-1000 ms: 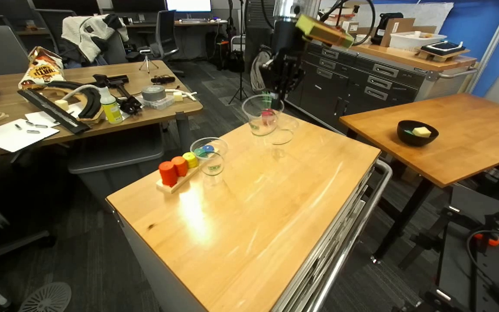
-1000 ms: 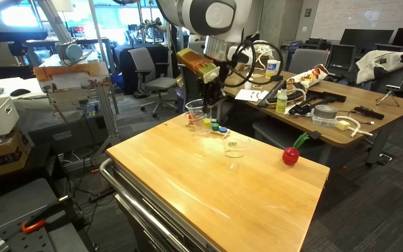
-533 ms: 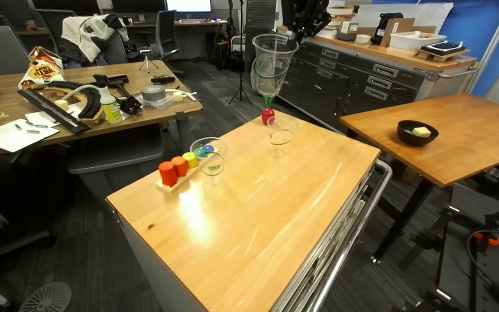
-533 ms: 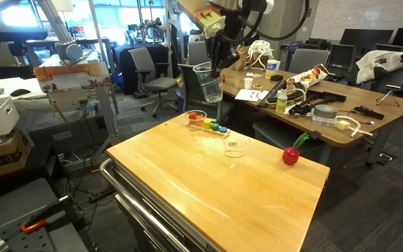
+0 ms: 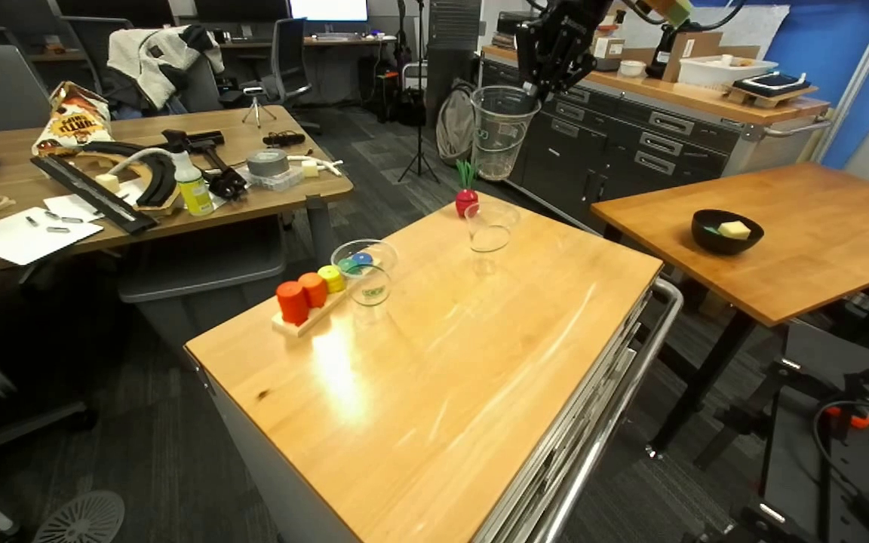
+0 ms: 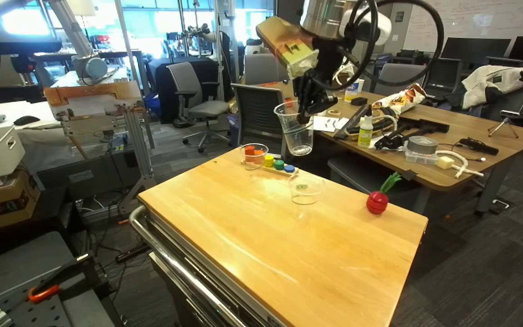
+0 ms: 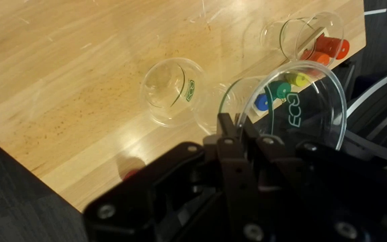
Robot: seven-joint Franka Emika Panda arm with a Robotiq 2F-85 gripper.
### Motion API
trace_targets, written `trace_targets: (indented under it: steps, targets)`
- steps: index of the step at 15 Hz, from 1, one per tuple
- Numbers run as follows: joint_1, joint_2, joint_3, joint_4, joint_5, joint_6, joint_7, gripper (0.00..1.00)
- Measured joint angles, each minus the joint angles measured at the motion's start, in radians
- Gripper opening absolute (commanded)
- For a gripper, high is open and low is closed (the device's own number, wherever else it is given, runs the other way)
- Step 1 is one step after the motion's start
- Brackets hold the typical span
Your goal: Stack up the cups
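Held cup (image 6: 295, 131) hangs in the air, tilted, mouth upward; second cup (image 6: 307, 188) and third cup (image 6: 254, 156) stand upright on the worktop (image 5: 434, 392), apart from each other; third just beside the row of coloured blocks (image 5: 329, 280), contact not readable through the clear wall.

Step in hand judged to be the carry, between pick-up and nesting; no nested pair seen on the worktop; whether the held cup is single or has another inside, cannot tell; next move probably calls for its base above the mouth of a standing cup, tilt taken out, then slow lowering and release once seated; second cup looks the easier target, the third being crowded by blocks; likely fault: base edge catching the lower rim and tipping a light cup.

Fingers (image 7: 226, 126) of the gripper (image 7: 237, 125): clenched on the held cup's wall at the rim, lip running between the tips in the wrist view; cup body hangs below and to one side, gripped at the edge only, so it may swing; second cup lies lower than the fingers, not touching; third cup farther off, past the held cup.
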Motion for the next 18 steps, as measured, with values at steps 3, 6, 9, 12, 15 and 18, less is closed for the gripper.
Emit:
trace_targets:
  steps: [3,6,9,12,15,18]
  targets:
    - [-0.015,0.073,0.001,0.015,0.05,0.028,-0.03,0.08]
    - [-0.031,0.145,0.004,0.047,0.066,0.05,-0.046,0.08]
    - [-0.048,0.2,0.009,0.082,0.067,0.052,-0.049,0.08]
    - [-0.064,0.233,0.017,0.104,0.067,0.052,-0.051,0.13]
    - [-0.077,0.254,0.027,0.112,0.067,0.051,-0.055,0.38]
    - [-0.085,0.268,0.038,0.116,0.068,0.051,-0.059,0.61]
